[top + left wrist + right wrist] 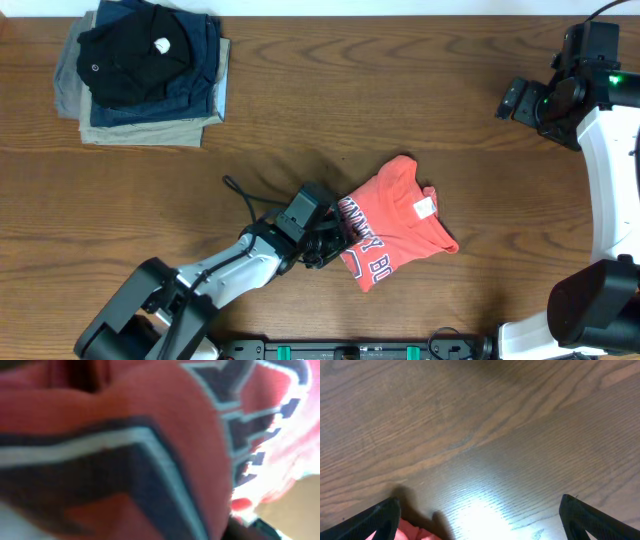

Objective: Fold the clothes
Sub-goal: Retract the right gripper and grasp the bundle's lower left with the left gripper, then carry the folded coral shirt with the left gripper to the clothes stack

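Note:
The clothes, a coral-red T-shirt (400, 215) with white-edged dark lettering, lie bunched in a small heap at the table's front middle, a white tag showing on top. My left gripper (325, 242) is at the heap's left edge, its fingers against the cloth. In the left wrist view the T-shirt (165, 415) fills the frame, blurred and very close, and hides the fingers. My right gripper (513, 98) hangs at the far right back, away from the shirt. In the right wrist view the gripper (480, 502) stands open over bare wood, with a bit of red T-shirt (407, 533) at the bottom left.
A stack of folded black, navy and khaki garments (145, 70) sits at the back left corner. The wooden table (400, 90) stretches between that stack and the right arm. A black cable (240, 192) trails from the left arm.

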`<move>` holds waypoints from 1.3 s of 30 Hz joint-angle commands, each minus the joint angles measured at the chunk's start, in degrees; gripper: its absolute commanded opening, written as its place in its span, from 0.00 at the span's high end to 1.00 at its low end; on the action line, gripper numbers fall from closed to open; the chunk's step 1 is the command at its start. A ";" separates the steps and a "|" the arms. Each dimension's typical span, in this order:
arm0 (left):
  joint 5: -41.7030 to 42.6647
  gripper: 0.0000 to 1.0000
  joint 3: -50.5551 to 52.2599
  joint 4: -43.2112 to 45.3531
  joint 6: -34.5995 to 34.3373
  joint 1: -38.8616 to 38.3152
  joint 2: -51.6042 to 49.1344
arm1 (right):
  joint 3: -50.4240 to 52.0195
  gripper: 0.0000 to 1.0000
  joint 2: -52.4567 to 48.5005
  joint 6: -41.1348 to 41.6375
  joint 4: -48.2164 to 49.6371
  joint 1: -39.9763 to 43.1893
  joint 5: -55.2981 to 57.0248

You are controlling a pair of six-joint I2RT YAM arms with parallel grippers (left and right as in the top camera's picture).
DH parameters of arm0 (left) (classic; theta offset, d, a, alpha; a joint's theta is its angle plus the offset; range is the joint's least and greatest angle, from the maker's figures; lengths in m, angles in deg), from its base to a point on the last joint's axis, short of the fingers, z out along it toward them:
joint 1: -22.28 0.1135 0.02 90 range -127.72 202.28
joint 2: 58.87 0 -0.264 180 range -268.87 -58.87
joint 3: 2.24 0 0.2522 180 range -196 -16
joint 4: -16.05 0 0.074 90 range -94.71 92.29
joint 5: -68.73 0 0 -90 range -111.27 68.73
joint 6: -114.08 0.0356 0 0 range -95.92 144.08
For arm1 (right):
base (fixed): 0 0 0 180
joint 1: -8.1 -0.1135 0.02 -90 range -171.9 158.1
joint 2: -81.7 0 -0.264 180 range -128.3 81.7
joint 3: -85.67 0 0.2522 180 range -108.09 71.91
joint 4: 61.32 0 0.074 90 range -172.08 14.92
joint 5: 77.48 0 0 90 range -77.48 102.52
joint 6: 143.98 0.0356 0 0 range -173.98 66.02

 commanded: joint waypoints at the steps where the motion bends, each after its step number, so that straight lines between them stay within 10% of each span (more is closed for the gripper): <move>1: -6.14 0.72 1.44 -0.98 3.06 0.37 -1.77 | -0.59 0.01 0.24 0.61 -0.02 0.00 -0.02; 6: -6.23 0.91 -0.68 -4.37 16.44 6.25 -1.77 | -0.59 0.01 0.24 0.61 -0.02 0.00 -0.02; 16: -5.03 0.94 -15.74 -18.78 48.39 24.81 -1.77 | -0.59 0.01 0.24 0.61 -0.02 0.00 -0.02; 39: -13.86 0.94 -39.17 -9.18 61.16 45.75 -1.84 | -0.59 0.01 0.24 0.61 -0.02 0.00 -0.02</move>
